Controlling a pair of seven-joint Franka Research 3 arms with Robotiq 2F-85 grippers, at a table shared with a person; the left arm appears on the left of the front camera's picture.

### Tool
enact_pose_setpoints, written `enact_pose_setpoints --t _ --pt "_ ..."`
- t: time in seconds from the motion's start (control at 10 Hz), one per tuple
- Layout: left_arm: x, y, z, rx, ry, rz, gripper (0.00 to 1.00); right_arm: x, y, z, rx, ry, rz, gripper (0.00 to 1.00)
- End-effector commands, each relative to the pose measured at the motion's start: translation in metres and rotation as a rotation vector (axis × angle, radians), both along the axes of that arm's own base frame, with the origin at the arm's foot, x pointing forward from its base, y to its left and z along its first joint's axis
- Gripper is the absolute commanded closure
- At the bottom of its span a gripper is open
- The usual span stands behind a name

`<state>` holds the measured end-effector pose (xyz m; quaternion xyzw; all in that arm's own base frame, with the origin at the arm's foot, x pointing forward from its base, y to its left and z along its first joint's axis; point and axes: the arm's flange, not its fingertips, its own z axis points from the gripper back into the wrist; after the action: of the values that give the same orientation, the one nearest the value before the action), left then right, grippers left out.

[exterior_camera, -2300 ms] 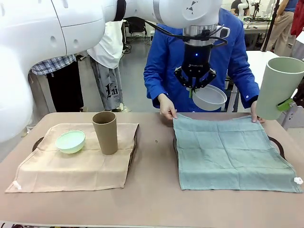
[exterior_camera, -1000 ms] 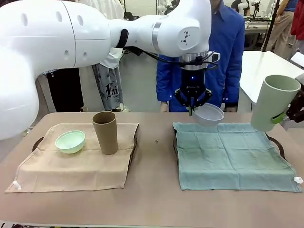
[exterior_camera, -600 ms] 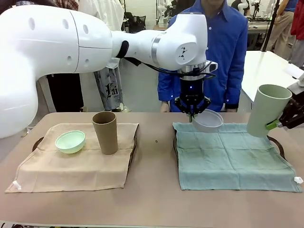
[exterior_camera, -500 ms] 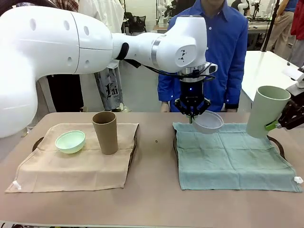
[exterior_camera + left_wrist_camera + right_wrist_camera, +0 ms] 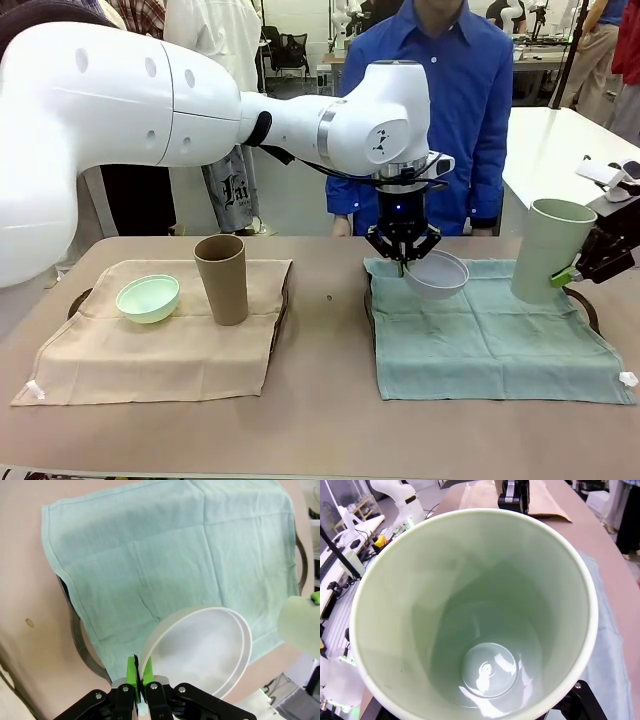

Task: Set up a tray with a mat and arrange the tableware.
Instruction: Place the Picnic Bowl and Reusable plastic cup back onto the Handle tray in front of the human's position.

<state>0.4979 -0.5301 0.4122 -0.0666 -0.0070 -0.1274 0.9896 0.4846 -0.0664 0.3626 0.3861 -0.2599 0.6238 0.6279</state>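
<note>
Across the desk (image 5: 320, 420) a person in a blue shirt (image 5: 440, 90) stands behind two cloth-covered trays. On the tan mat (image 5: 160, 340) sit the mint green bowl (image 5: 148, 298) and the upright brown tumbler (image 5: 221, 279). Over the far edge of the green mat (image 5: 490, 335) the left end effector (image 5: 402, 262) is pinched tight on the rim of the tilted white bowl (image 5: 437, 274), which hangs just above the cloth. At the mat's right edge the right end effector (image 5: 574, 270) grips the pale green tumbler (image 5: 545, 251), leaning slightly, mouth up.
</note>
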Motion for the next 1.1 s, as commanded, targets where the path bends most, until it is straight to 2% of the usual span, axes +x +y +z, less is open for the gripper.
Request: enact_pose_setpoints --t 0.0,0.4,0.7,1.0 --pt "-0.001 0.005 -0.009 -0.043 0.009 -0.041 0.96 0.011 0.006 -0.011 -0.029 0.018 0.0 0.19" --pt "0.006 0.007 -0.029 -0.039 0.016 -0.049 0.96 0.017 0.017 -0.042 -0.038 -0.01 0.029 0.19" --pt "0.011 0.008 -0.044 -0.041 0.016 -0.052 0.96 0.02 0.021 -0.065 -0.007 -0.087 0.053 0.19" --pt "0.015 0.006 -0.056 -0.037 0.025 -0.053 0.96 0.023 0.02 -0.077 0.003 -0.11 0.062 0.19"
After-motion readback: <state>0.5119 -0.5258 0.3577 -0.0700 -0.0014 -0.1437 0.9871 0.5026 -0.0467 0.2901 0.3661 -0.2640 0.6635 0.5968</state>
